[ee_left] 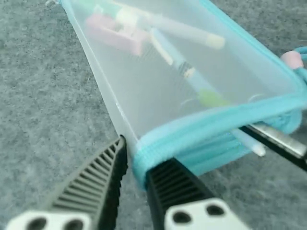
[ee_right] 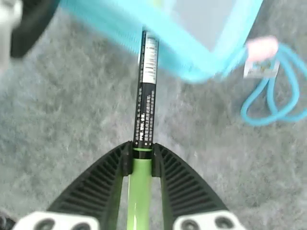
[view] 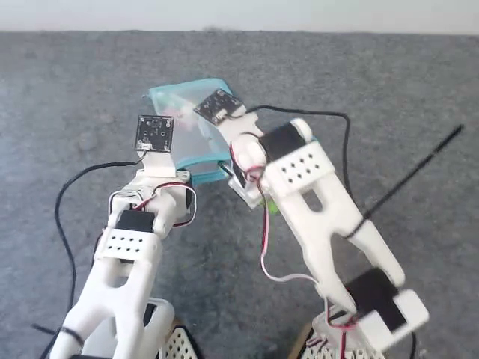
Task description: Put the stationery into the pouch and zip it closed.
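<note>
— What carries everything here?
— A table covered in grey, felt-like matting (view: 389, 90). It runs back to a pale wall (view: 239, 15) on the far side.
— And what lies on it?
— A translucent mesh pouch with turquoise zip trim (view: 183, 97) rests on the matting, far and slightly left of centre. Its pink pull tab with a turquoise cord loop (ee_right: 261, 49) sits just beside one corner, the loop on the matting.

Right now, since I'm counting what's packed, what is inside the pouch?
Through the pouch wall: a pink piece, a pale marker, a blue pen. The right gripper holds a black pen at the mouth; its tip is hidden behind the teal edge.
</note>
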